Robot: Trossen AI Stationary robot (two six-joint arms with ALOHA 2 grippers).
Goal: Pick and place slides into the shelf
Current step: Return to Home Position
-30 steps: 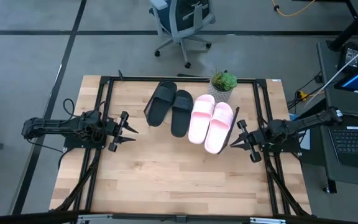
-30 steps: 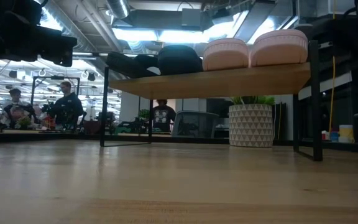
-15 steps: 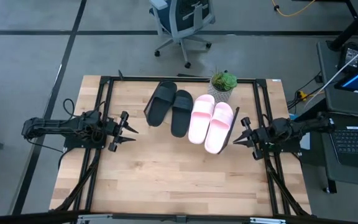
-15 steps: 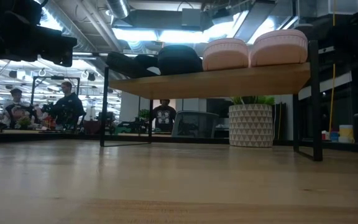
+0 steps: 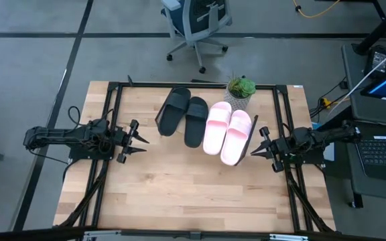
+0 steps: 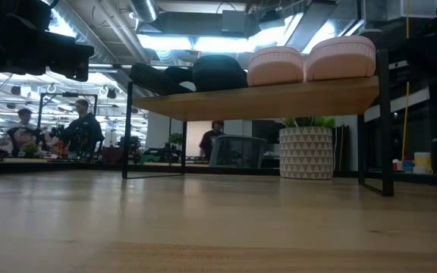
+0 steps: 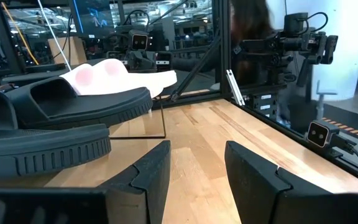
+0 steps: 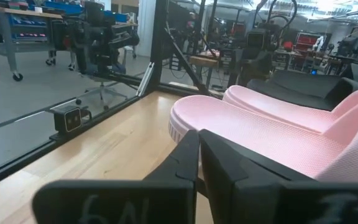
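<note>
The placing work is judged complete: all four slides are found on the shelf point(image 6: 279, 99), and only the arms' retirement to rest appears outstanding. From the left gripper point(image 5: 139, 142) across to the right gripper point(image 5: 254, 148), the shelf is occupied by a first black slide point(image 5: 173, 111), a second black slide point(image 5: 195, 121), a first pink slide point(image 5: 216, 126) and a second pink slide point(image 5: 238, 136), set side by side. The left gripper is held open and empty, apart from the black pair. The right gripper is closed on nothing, just beside the second pink slide.
</note>
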